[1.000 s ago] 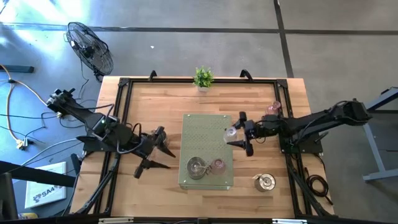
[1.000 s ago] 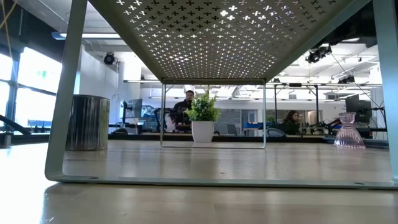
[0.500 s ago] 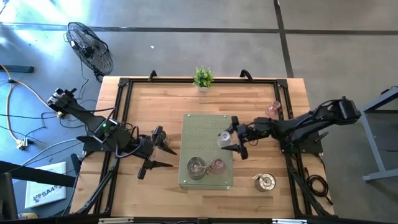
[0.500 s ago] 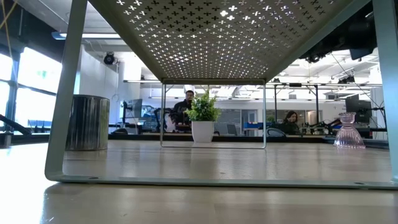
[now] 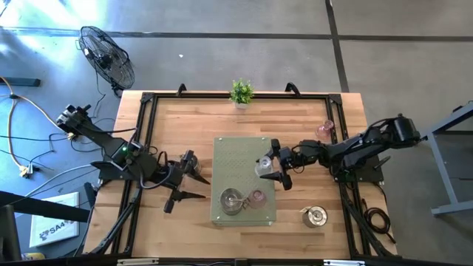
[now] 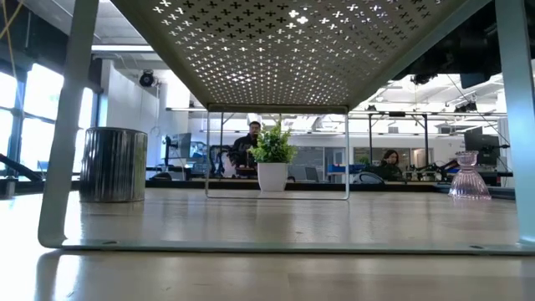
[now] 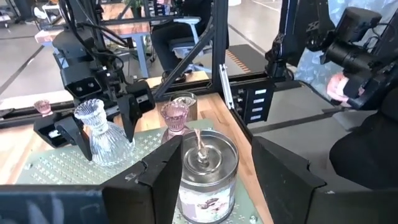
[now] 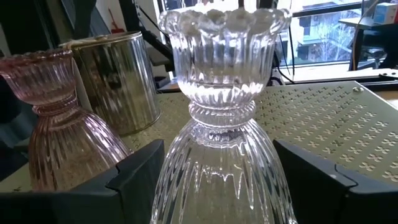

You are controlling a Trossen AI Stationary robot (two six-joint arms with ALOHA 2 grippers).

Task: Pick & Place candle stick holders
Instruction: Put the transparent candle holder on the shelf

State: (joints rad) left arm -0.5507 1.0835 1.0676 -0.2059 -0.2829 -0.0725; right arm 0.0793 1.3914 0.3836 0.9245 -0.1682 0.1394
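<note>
— So which arm has the job right now?

— The right one. The right gripper (image 5: pixel 272 167) reaches in over the right edge of the perforated green stand (image 5: pixel 238 151), and its fingers are clamped on the clear glass holder (image 5: pixel 264 166). In the right wrist view the holder (image 8: pixel 219 118) stands upright squarely between the two dark fingers (image 8: pixel 134 180), its long axis vertical, flared rim up.

— Where does it go from there, do you think?

— My guess is down onto the stand. The silver holder (image 5: pixel 232 199) and the pink glass holder (image 5: pixel 256 197) already sit side by side near the stand's front edge, and the carried glass is just behind them, toward the right edge. From the wrist they show beyond the glass, pink (image 8: pixel 59 124) nearest and the silver (image 8: pixel 115 81) behind it.

— So the move turns on that gap?

— I'd say so: the glass needs setting down upright beside the pink one without knocking it.

— And the left arm?

— The left gripper (image 5: pixel 191 179) waits over a silver holder on the table, off the stand's left edge, fingers apart and holding nothing. It's farther from the carried glass.

— Any holders not moved yet?

— Besides the silver one under the left gripper, another sits near the table's front right corner, and a pink one (image 5: pixel 324 131) by the right edge.
</note>
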